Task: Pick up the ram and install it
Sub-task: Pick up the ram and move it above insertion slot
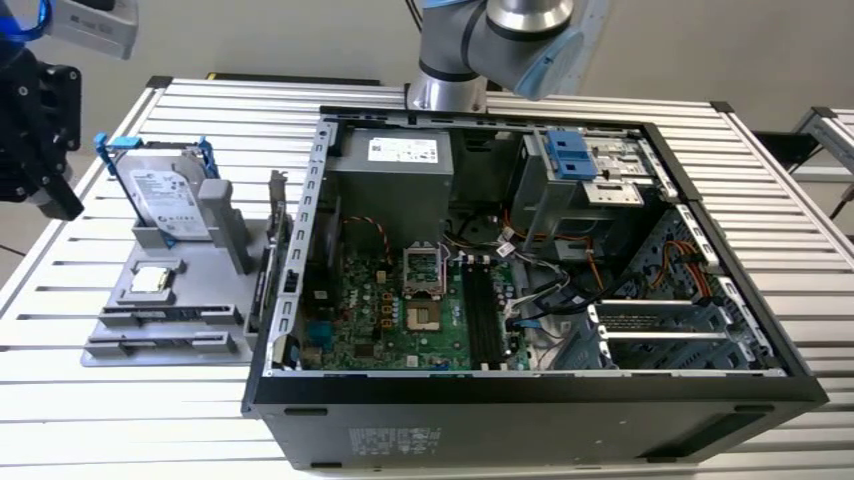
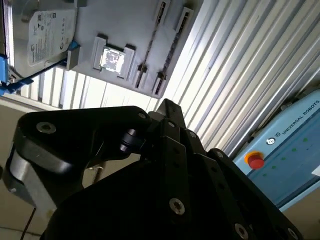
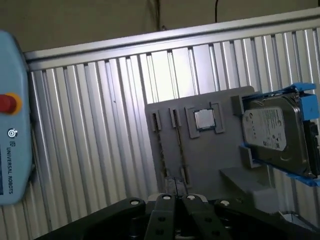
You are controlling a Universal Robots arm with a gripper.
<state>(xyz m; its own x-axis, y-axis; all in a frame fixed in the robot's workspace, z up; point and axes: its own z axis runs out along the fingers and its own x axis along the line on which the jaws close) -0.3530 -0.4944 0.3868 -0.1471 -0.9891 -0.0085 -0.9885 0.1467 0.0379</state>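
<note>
Jaws well clear of ram in holder

An open black computer case lies on its side on the slatted metal surface. Its green motherboard faces up, with a grey power supply at the far end and loose cables toward the exterior view's right. Just beside the case, on the exterior view's left, sits a grey holder. A silver hard drive (blue-framed) stands on edge, leaning, at the holder's far end. Nearer, a small square processor chip lies flat in its own recess. In the first wrist view a pale blue handset with a red button sits well apart from the holder.
</note>
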